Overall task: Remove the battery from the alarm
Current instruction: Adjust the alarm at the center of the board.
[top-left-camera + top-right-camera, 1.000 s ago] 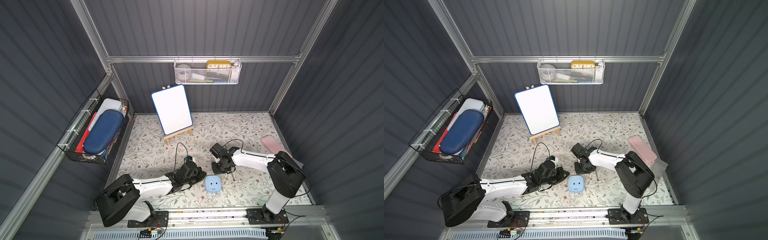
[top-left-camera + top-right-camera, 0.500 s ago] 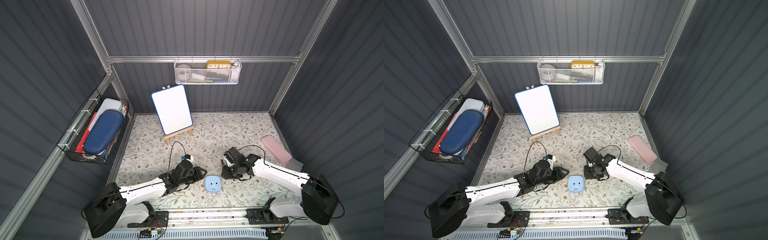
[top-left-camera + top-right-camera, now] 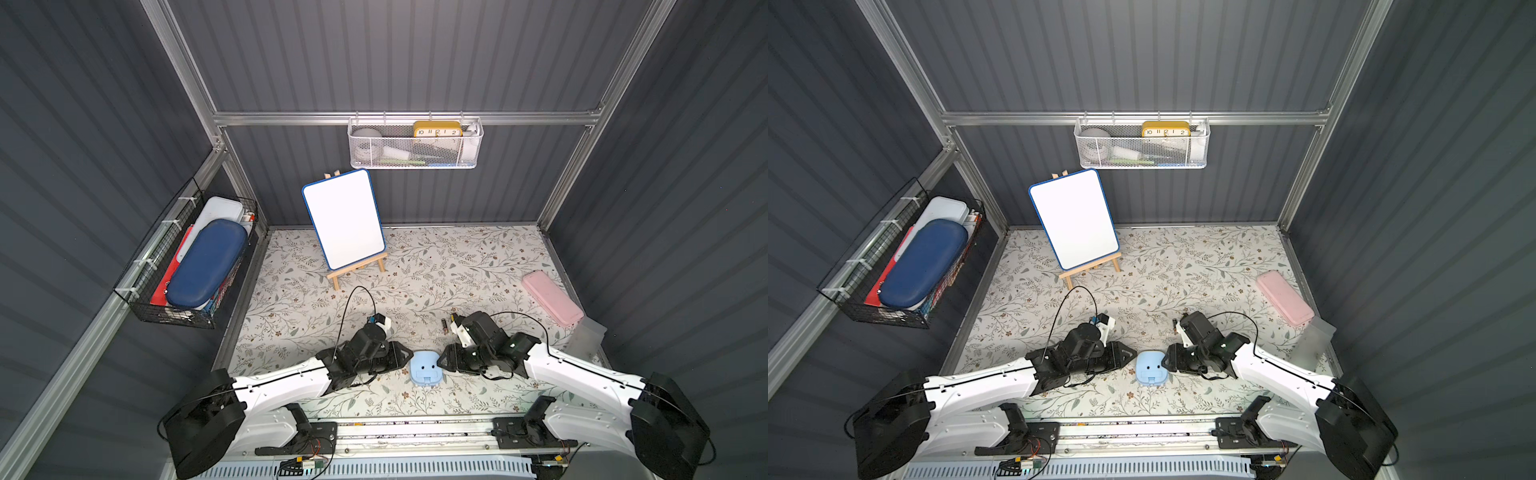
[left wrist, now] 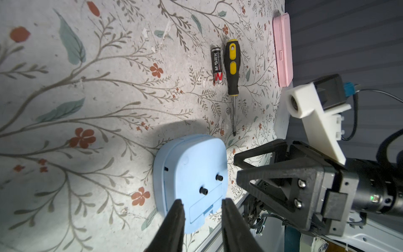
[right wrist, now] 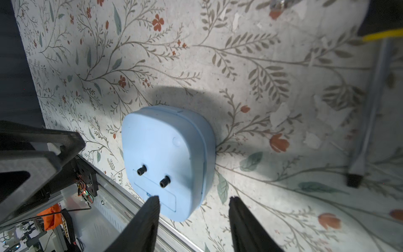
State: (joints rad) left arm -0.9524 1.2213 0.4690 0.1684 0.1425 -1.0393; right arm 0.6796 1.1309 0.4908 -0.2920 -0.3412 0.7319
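The light-blue alarm (image 3: pixel 424 368) (image 3: pixel 1151 368) lies face down near the mat's front edge. Its back (image 4: pixel 192 172) (image 5: pixel 165 150) faces up, showing two black knobs and a closed cover. The battery (image 4: pixel 217 65), black with a red end, lies on the mat behind the alarm and apart from it, beside a black-and-yellow screwdriver (image 4: pixel 232 69). My left gripper (image 3: pixel 409 359) (image 4: pixel 201 203) sits at the alarm's left, narrowly open and empty. At the alarm's right, my right gripper (image 3: pixel 441 362) (image 5: pixel 194 198) is wide open and holds nothing.
A pink case (image 3: pixel 550 297) lies at the right edge with a clear plastic piece (image 3: pixel 586 338) near it. A whiteboard on an easel (image 3: pixel 344 220) stands at the back. Baskets hang on the back wall (image 3: pixel 415 145) and left wall (image 3: pixel 195 266). The screwdriver shaft (image 5: pixel 370 109) lies close to my right wrist.
My right gripper has come from behind the alarm to its right side and opened. My left gripper has opened a little and has risen slightly. The alarm has not moved.
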